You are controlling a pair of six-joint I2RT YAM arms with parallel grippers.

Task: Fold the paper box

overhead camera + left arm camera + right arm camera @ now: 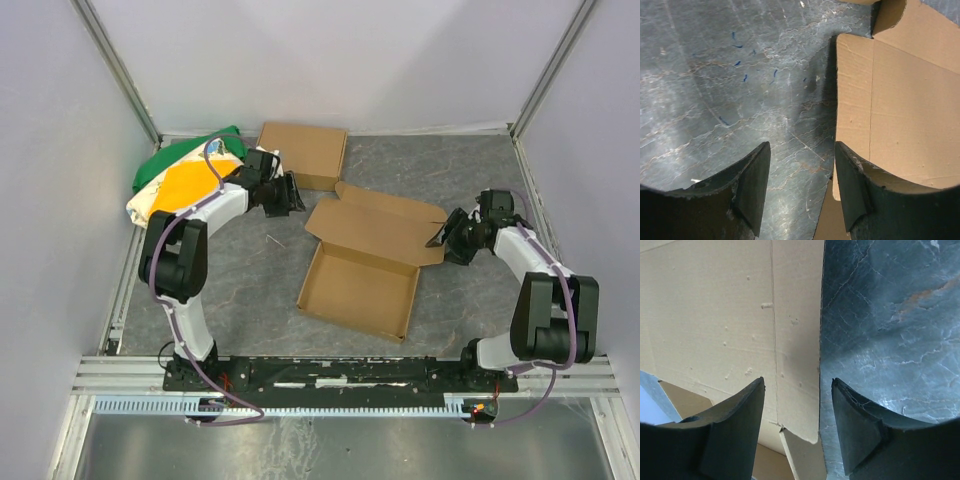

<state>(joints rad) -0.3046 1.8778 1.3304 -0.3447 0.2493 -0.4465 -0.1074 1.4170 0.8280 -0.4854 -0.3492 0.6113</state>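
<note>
The paper box point(365, 262) lies in the middle of the table, its tray walls up at the near side and its lid flap point(385, 228) spread open toward the back. My left gripper point(292, 196) is open just left of the lid's left edge; in the left wrist view the cardboard point(900, 105) lies right of the gap and under the right finger point(852, 185). My right gripper point(441, 240) is open at the lid's right corner; in the right wrist view the flap's edge point(795, 340) lies between the fingers. Neither gripper holds anything.
A ready-made brown cardboard box point(305, 153) lies at the back, behind the left gripper. A green, yellow and white bag point(180, 180) lies at the back left. Grey walls enclose the table on three sides.
</note>
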